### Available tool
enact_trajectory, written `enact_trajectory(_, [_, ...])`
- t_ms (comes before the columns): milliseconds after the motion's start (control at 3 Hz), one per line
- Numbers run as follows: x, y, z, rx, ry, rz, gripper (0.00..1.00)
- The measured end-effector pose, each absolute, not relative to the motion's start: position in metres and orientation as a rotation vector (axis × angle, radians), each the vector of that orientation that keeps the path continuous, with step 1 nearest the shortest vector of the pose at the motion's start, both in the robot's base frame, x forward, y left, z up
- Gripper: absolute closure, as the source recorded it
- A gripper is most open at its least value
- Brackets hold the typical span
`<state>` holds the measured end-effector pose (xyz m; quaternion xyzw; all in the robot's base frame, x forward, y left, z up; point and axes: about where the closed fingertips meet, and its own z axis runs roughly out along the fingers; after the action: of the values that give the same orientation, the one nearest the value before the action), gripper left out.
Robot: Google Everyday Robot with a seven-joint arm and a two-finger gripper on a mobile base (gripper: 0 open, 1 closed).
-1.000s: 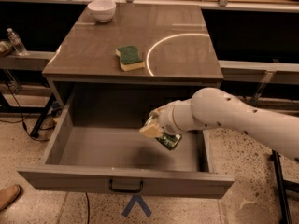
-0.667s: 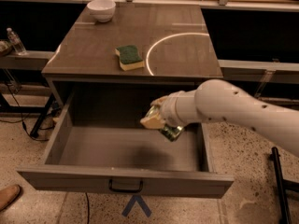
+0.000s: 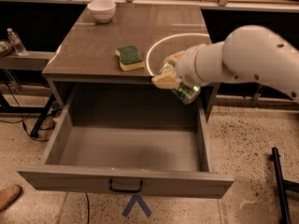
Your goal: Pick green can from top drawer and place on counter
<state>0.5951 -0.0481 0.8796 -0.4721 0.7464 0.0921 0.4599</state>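
Hovering over the back right of the open top drawer (image 3: 126, 182), at the front edge of the counter surface (image 3: 88, 55), the gripper (image 3: 174, 80) has its jaws clamped on the green can (image 3: 187, 94), held tilted in the air. A green-topped sponge (image 3: 129, 58) lies on that surface beside the white arc (image 3: 155, 47)

Above the grey top drawer (image 3: 70, 180), the gripper (image 3: 169, 72) (cream fingers (image 3: 163, 81)) grips the shiny green can (image 3: 188, 93); counter (image 3: 93, 50) grey-brown.
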Motion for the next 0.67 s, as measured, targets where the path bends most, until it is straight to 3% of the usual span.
enact_trajectory(667, [0.5973, -0.0499, 0.8955, -1.151, 1.807, 0.207, 1.00])
